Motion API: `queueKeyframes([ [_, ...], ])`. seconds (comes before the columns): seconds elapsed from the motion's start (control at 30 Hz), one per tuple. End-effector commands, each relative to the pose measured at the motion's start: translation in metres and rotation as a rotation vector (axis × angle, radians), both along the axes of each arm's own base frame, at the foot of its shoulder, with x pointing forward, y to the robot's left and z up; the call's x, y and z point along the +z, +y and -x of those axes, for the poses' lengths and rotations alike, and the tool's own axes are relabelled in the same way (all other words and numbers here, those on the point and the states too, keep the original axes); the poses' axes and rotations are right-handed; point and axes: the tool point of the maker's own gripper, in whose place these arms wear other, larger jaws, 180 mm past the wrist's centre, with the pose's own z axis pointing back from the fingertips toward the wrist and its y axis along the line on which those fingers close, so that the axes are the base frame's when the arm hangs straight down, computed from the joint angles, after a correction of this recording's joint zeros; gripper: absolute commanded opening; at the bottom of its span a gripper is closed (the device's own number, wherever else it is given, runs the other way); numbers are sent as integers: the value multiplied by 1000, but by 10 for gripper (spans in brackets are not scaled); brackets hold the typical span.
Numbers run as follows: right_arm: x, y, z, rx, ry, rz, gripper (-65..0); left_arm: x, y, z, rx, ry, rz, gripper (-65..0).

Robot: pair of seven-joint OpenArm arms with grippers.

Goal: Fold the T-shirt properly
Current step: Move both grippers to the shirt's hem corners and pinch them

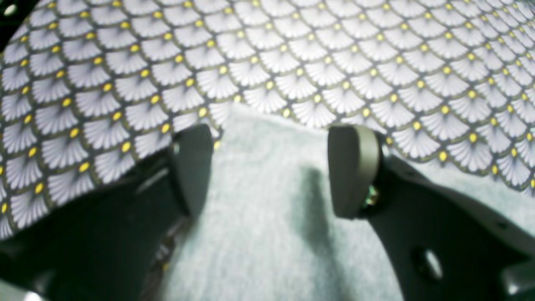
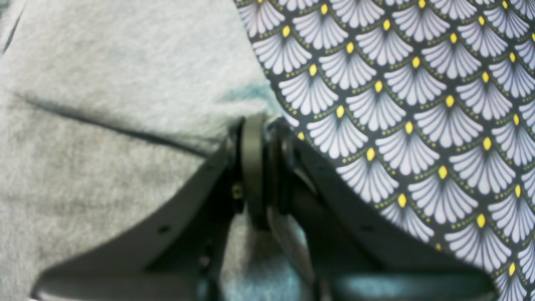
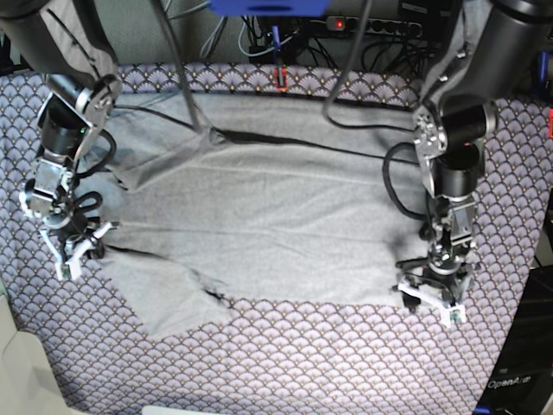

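The light grey T-shirt (image 3: 276, 225) lies spread across the patterned table cloth (image 3: 302, 363), with some wrinkles. On the right in the base view, my left gripper (image 3: 429, 301) stands at the shirt's lower right corner. Its fingers (image 1: 355, 167) are wide open, and the T-shirt's edge (image 1: 267, 188) lies flat between them, not pinched. On the left, my right gripper (image 3: 73, 251) is at the shirt's left edge. In the right wrist view this gripper (image 2: 263, 125) is shut, pinching the T-shirt's edge (image 2: 125, 83), and a fold line runs across the fabric.
The scallop-patterned table cloth (image 1: 292, 54) covers the whole table around the shirt. A crumpled sleeve (image 3: 173, 303) sticks out at the shirt's lower left. Cables and a power strip (image 3: 371, 26) run along the back edge.
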Motion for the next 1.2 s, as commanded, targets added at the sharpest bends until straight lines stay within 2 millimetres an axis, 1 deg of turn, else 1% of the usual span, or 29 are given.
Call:
queueKeyframes([
  [0.0, 11, -8, -7, -2, -15, 26, -619, 35, 11, -20, 14, -92, -22, -226],
  [0.27, 10, -7, -7, 3, -12, 29, -619, 37, 28, -17, 69, -85, -53, -226],
  [0.33, 12, -13, -6, -2, -12, 39, -619, 36, 36, -14, 81, -79, -66, -224],
  [0.4, 12, -13, -6, -2, -12, 39, -619, 25, 34, -10, 76, -50, -60, -224],
  [0.43, 12, -14, -6, -3, -11, 40, -619, 16, 32, -6, 74, -25, -51, -224],
  [0.53, 12, -15, -6, -3, -11, 42, -619, 8, 30, -4, 73, -4, -38, -224],
  [0.67, 12, -15, -5, -4, -8, 42, -619, 2, 25, -2, 68, -18, -37, -224],
  [0.77, 12, -15, -5, -4, -8, 42, -619, -9, 21, 4, 65, -9, -29, -224],
  [0.83, 12, -15, -5, -4, -8, 42, -618, -13, 19, 5, 62, -4, -24, -234],
  [0.87, 12, -15, -5, -4, -6, 42, -618, -13, 19, 5, 62, -4, -24, -257],
  [0.93, 12, -15, -5, -4, -6, 42, -618, -13, 19, 6, 62, -2, -24, -339],
  [1.0, 11, -15, -4, -4, -4, 42, -618, -13, 19, 6, 62, -2, -24, -452],
  [1.1, 11, -15, -4, -4, -3, 42, -618, -13, 19, 5, 62, 2, -22, -584],
  [1.17, 11, -15, -4, -4, -3, 42, -618, -11, 20, 4, 62, -4, -25, -634],
])
